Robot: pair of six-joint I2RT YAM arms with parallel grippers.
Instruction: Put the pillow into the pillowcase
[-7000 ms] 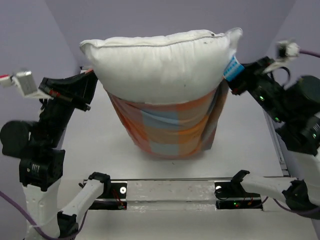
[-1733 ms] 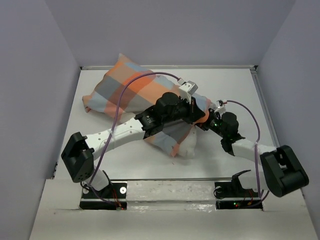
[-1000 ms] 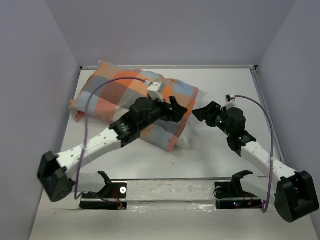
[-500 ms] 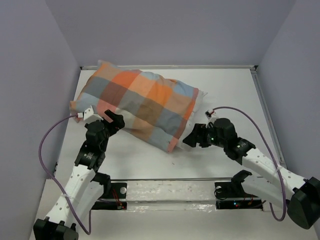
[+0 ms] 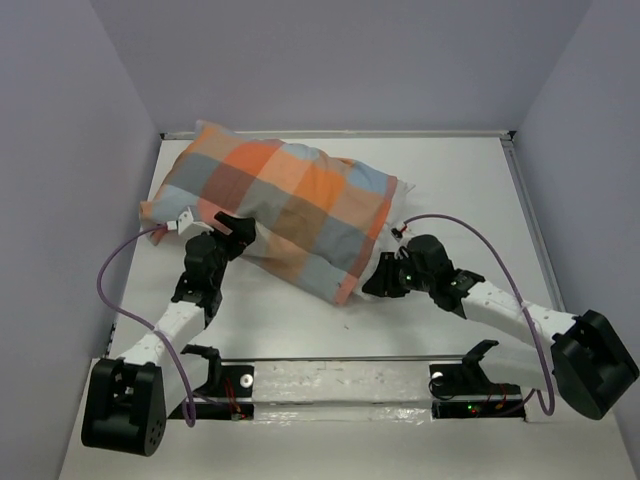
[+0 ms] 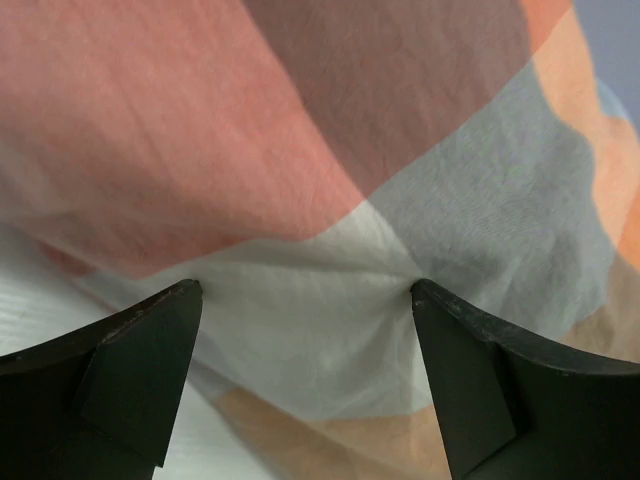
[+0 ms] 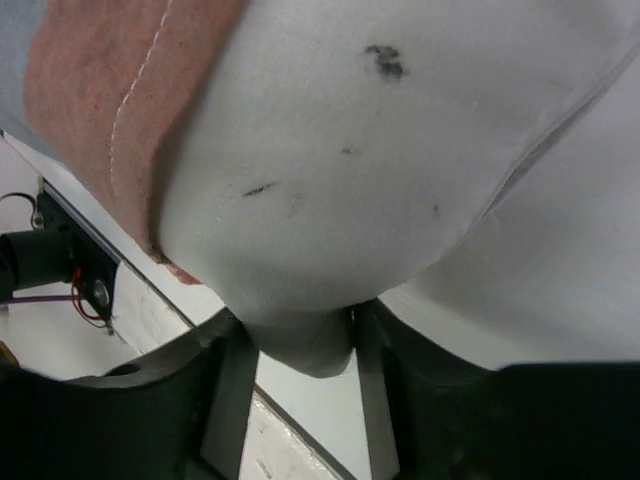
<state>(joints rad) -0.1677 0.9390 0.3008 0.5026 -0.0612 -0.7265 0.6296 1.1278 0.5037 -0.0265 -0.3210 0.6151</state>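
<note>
— White tabletop (image 5: pixel 470 190), is that all I'm working on?
— No, there's a pillow in its pillowcase too. You have a white tabletop boxed in by 3 pale lilac walls (image 5: pixel 350 60), with a shiny strip (image 5: pixel 340 375) along the near edge. A purple cable (image 5: pixel 115 270) loops from each of your 2 wrists.
— Where's the pillowcase?
— Your pillowcase (image 5: pixel 275 215) lies slantwise on the left rear of the tabletop. It is plump, and its far corner sits close to the left wall. The pillow (image 5: pixel 403 186) is nearly all inside, so from above you see white only at the right end.
— And my hands?
— Your left hand (image 6: pixel 305 300) has its fingers spread wide, with the tips right at the checked cloth on the near side. Your right hand (image 7: pixel 300 325) is at the open end. Its 2 fingers are pinched on a white corner of the pillow, just beside the orange hem (image 7: pixel 110 110).
</note>
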